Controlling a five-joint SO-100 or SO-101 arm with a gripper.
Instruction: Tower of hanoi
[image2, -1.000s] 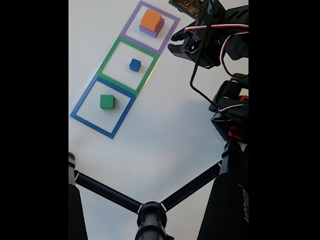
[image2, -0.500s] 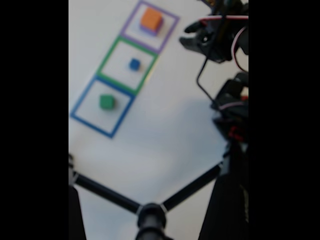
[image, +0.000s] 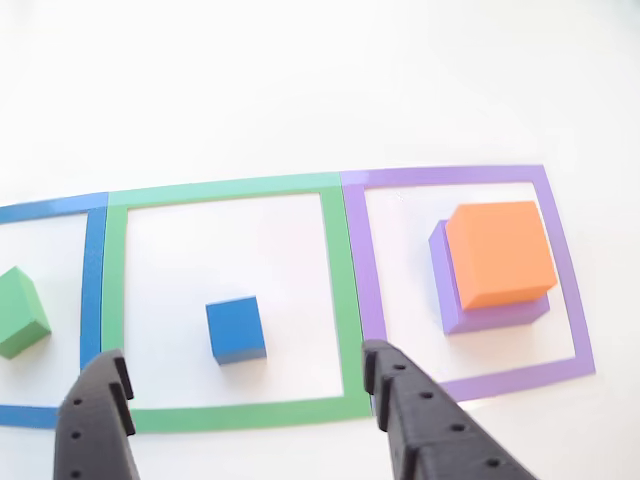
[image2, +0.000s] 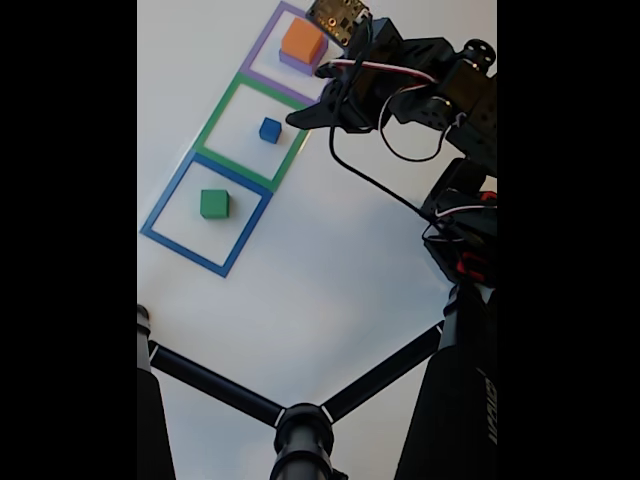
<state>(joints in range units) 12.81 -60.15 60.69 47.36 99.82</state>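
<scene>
The tower of hanoi is split across three taped squares. An orange block (image: 500, 250) (image2: 302, 40) sits on the flat purple block (image: 495, 316) (image2: 289, 62) inside the purple outline. The small blue cube (image: 235, 328) (image2: 270, 129) stands alone in the green outline. A green block (image: 20, 310) (image2: 213, 203) rests in the blue outline. My gripper (image: 242, 358) (image2: 298, 118) is open and holds nothing. In the other view its two black fingers (image: 400, 400) straddle the near side of the green square, just short of the blue cube.
The purple outline (image2: 340, 62), green outline (image2: 222, 108) and blue outline (image2: 168, 205) form a diagonal row on the white table. In the fixed view, the arm's body and cables (image2: 460, 210) fill the right side, and black stand legs (image2: 215, 385) cross the bottom.
The gripper has swung left from beside the purple square to over the right edge of the green square, near the blue cube. The blocks have not moved.
</scene>
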